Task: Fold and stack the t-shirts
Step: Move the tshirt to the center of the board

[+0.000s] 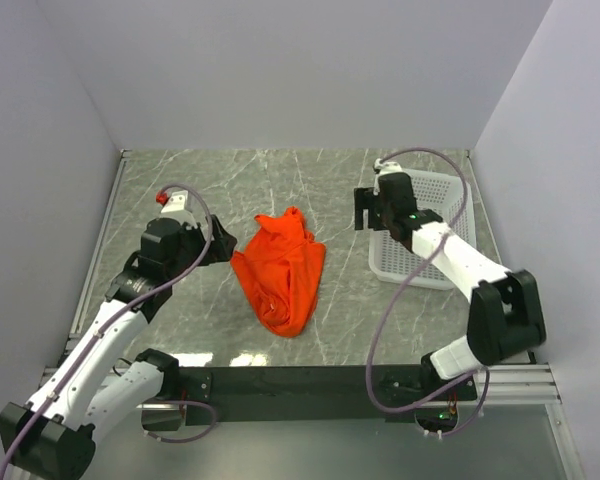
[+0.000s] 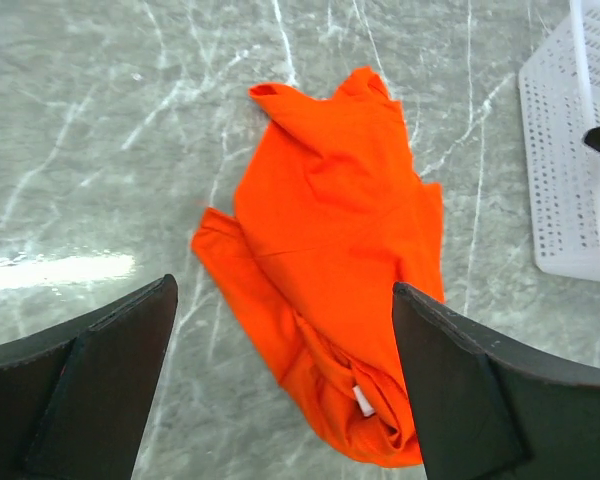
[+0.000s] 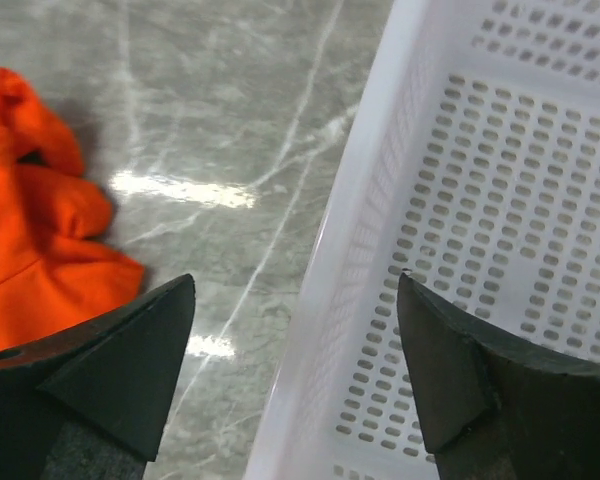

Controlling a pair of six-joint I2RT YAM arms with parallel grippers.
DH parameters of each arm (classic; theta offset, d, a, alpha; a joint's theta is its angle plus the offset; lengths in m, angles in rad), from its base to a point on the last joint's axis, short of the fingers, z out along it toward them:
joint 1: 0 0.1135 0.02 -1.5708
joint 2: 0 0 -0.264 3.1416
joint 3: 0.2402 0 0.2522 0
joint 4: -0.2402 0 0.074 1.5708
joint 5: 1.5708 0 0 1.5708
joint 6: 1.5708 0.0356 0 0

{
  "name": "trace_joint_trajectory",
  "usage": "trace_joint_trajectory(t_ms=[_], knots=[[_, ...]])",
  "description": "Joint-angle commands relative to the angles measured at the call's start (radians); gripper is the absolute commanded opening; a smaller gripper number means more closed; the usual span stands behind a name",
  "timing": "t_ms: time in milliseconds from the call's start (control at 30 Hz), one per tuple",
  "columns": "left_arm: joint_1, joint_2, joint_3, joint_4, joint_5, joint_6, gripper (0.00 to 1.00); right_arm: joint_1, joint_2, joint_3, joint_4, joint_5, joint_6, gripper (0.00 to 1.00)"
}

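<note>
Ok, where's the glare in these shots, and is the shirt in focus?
Top external: white glare patches on the table near the front edge. Left wrist: a glare streak left of the t-shirt, which looks sharp. Right wrist: a bright reflection between the t-shirt and the basket.

Down past the wide-spread fingers of the right pincer [image 3: 295, 290], nothing gripped. One finger over the inside of a white mesh basket [image 3: 380, 200], the other outside its left wall. Further left, on grey marbled surface [image 3: 210, 100], crumpled orange t-shirt [image 3: 30, 230], apart from the basket.
</note>
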Motion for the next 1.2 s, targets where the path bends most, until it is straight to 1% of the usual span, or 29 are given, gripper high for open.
trace_joint_trajectory(t_ms=[0, 33, 67, 100, 200, 233, 267, 300, 400, 467, 500, 600, 633, 700, 867, 900, 1033, 1167], knots=[[-0.005, -0.047, -0.013, 0.009, -0.055, 0.046, 0.94, 0.031, 0.092, 0.081, -0.023, 0.188, 0.045, 0.86], [-0.005, -0.063, -0.015, 0.009, -0.065, 0.049, 0.94, 0.032, 0.114, 0.093, -0.042, 0.182, 0.044, 0.8], [-0.005, -0.066, -0.015, 0.009, -0.072, 0.049, 0.94, 0.031, 0.132, 0.106, -0.048, 0.193, 0.035, 0.79], [-0.005, -0.07, -0.013, 0.01, -0.074, 0.05, 0.94, 0.031, 0.158, 0.115, -0.051, 0.208, 0.032, 0.73], [-0.005, -0.078, -0.013, 0.016, -0.075, 0.058, 0.95, 0.032, 0.194, 0.118, -0.048, 0.225, 0.009, 0.63], [-0.005, -0.077, -0.012, 0.018, -0.075, 0.058, 0.95, 0.032, 0.203, 0.119, -0.053, 0.234, 0.004, 0.57], [-0.005, -0.075, -0.01, 0.015, -0.077, 0.059, 0.94, 0.032, 0.215, 0.121, -0.054, 0.24, -0.007, 0.54], [-0.003, -0.077, -0.009, 0.016, -0.074, 0.062, 0.94, 0.031, 0.221, 0.121, -0.054, 0.245, -0.016, 0.49], [-0.005, -0.081, -0.01, 0.015, -0.06, 0.061, 0.94, 0.032, 0.228, 0.113, -0.047, 0.285, -0.048, 0.4], [-0.005, -0.092, -0.012, 0.02, -0.059, 0.059, 0.94, 0.026, 0.217, 0.109, -0.045, 0.314, -0.083, 0.35], [-0.005, -0.095, -0.013, 0.02, -0.062, 0.061, 0.94, 0.018, 0.211, 0.103, -0.042, 0.314, -0.093, 0.28], [-0.005, -0.106, -0.013, 0.023, -0.06, 0.059, 0.94, -0.021, 0.202, 0.112, -0.054, 0.288, -0.116, 0.19], [-0.005, -0.109, -0.015, 0.024, -0.055, 0.061, 0.94, -0.034, 0.2, 0.116, -0.062, 0.279, -0.166, 0.18], [-0.005, -0.107, -0.015, 0.026, -0.052, 0.059, 0.95, -0.066, 0.201, 0.145, -0.08, 0.231, -0.208, 0.14], [-0.005, -0.113, -0.015, 0.027, -0.046, 0.061, 0.94, -0.092, 0.231, 0.243, -0.14, 0.204, -0.326, 0.11], [-0.005, -0.116, -0.016, 0.029, -0.045, 0.062, 0.95, -0.109, 0.24, 0.262, -0.163, 0.178, -0.344, 0.08], [-0.005, -0.118, -0.018, 0.032, -0.039, 0.064, 0.95, -0.166, 0.275, 0.302, -0.151, 0.135, -0.457, 0.06], [-0.005, -0.12, -0.019, 0.036, -0.031, 0.066, 0.94, -0.201, 0.33, 0.355, -0.129, 0.145, -0.508, 0.06]])
